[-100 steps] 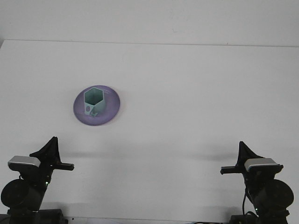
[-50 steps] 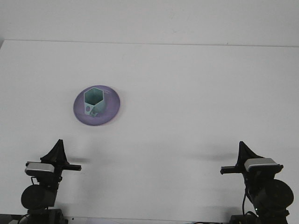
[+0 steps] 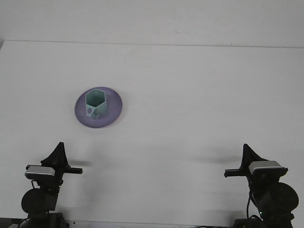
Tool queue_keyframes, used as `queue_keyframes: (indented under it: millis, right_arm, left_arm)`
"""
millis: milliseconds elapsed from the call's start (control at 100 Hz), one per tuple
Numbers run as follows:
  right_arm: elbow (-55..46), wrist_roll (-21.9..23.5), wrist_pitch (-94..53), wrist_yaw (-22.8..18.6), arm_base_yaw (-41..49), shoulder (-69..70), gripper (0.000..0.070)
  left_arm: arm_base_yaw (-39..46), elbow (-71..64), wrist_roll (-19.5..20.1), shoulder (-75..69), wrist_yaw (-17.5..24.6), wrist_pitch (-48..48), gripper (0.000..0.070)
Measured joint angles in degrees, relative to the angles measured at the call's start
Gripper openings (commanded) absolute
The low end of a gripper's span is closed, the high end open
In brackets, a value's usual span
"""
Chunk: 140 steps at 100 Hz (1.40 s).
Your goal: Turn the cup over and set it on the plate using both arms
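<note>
Cup (image 3: 95,103): pale green, six-sided, standing upright with the open mouth facing up, hollow inside visible from above. Sits on the plate (image 3: 99,107), slightly left of the plate's middle, base in contact with the plate surface. Small handle or tab at the lower front side of the cup, with a darker mark beside it; detail too small to read. Plate: round, purple, lying flat on the white table (image 3: 190,95), in the left half of the table and roughly midway between its far edge and the near edge. Purple rim visible all round the cup, widest on the right side. Left gripper (image 3: 59,153): at the near edge of the table, bottom left of the view, dark pointed tip upward, well apart from plate and cup, touching neither. Holding nothing visible; open or closed cannot be told from this angle. Right gripper (image 3: 248,153): at the near edge, bottom right, same pointed upward pose, well apart from the plate and further from it than the left one. Nothing visibly held; finger state cannot be told here either. Grey camera housings and round dark joints visible below both tips. Pale wall behind the far table edge.
</note>
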Motion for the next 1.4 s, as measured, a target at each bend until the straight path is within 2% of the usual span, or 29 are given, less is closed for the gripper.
queue_keyframes:
  millis: [240, 450, 510, 610, 690, 910, 1070, 1400]
  right_arm:
    - [0.0, 0.0, 0.0, 0.2, 0.0, 0.0, 0.0]
    - [-0.4, -3.3, 3.2, 3.9, -0.3, -0.3, 0.0]
    - [-3.0, -5.0, 6.8, 3.3, -0.8, -1.9, 0.0]
    - [-10.1, -9.0, 13.8, 0.1, -1.0, -6.1, 0.0]
    - [-15.8, -11.5, 18.1, -0.2, -1.0, -8.6, 0.0]
    - [-26.8, -13.8, 22.5, -0.2, -1.0, -14.8, 0.0]
    - [-27.0, -15.4, 22.3, -0.2, -1.0, -14.9, 0.0]
    - [-27.0, -15.5, 22.7, -0.2, -1.0, -14.9, 0.0]
  left_arm:
    - [0.0, 0.0, 0.0, 0.0, 0.0, 0.0, 0.0015]
    - [0.0, 0.0, 0.0, 0.0, 0.0, 0.0, 0.0015]
    - [0.0, 0.0, 0.0, 0.0, 0.0, 0.0, 0.0015]
    - [0.0, 0.0, 0.0, 0.0, 0.0, 0.0, 0.0015]
    - [0.0, 0.0, 0.0, 0.0, 0.0, 0.0, 0.0015]
    - [0.0, 0.0, 0.0, 0.0, 0.0, 0.0, 0.0015]
    - [0.0, 0.0, 0.0, 0.0, 0.0, 0.1, 0.0015]
    - [0.0, 0.0, 0.0, 0.0, 0.0, 0.1, 0.0015]
